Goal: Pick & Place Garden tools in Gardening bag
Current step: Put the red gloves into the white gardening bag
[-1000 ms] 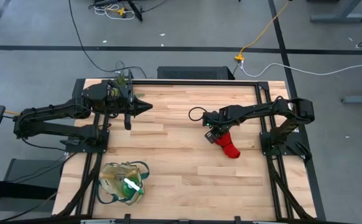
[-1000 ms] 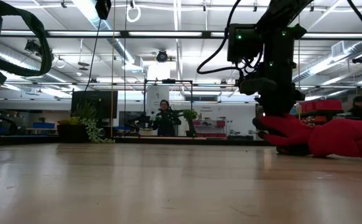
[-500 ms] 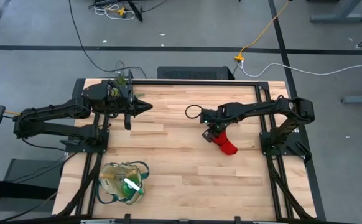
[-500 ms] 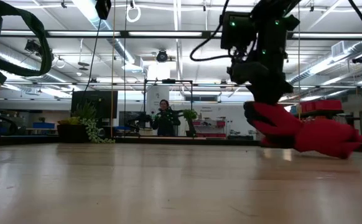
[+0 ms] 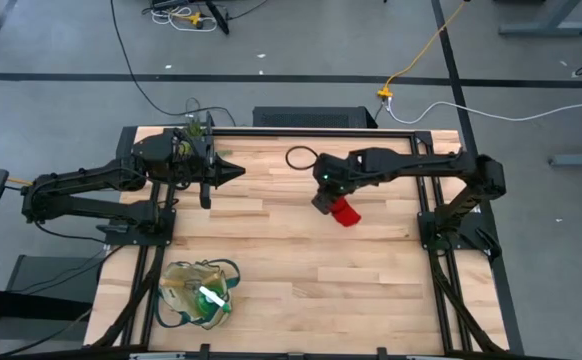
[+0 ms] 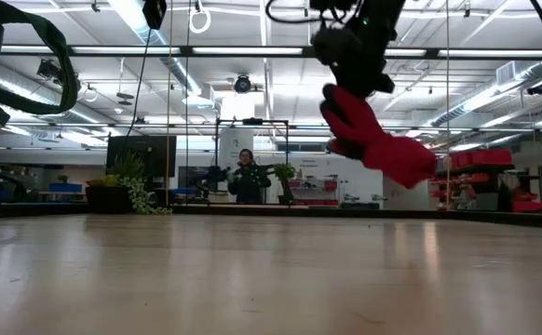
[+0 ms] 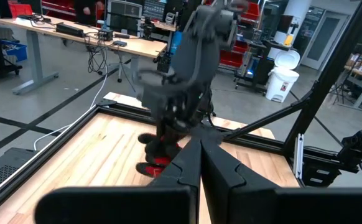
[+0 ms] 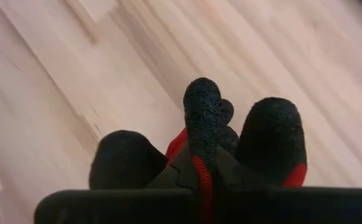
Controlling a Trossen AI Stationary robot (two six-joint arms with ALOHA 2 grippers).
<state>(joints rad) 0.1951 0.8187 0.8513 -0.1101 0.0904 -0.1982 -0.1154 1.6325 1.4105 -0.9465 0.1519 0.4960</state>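
The right hand is clenched on the glove, above the desk centre toward 1 o'clock. The low view shows the glove clear of the surface, probably lifted for carrying to the bag. It is soft red fabric with black, pebbled fingertips, hanging limp. The bag, floppy beige cloth with green trim, sits at 7 o'clock, mouth up. The left hand waits at 11 o'clock, fingers pressed together, grasping nothing.
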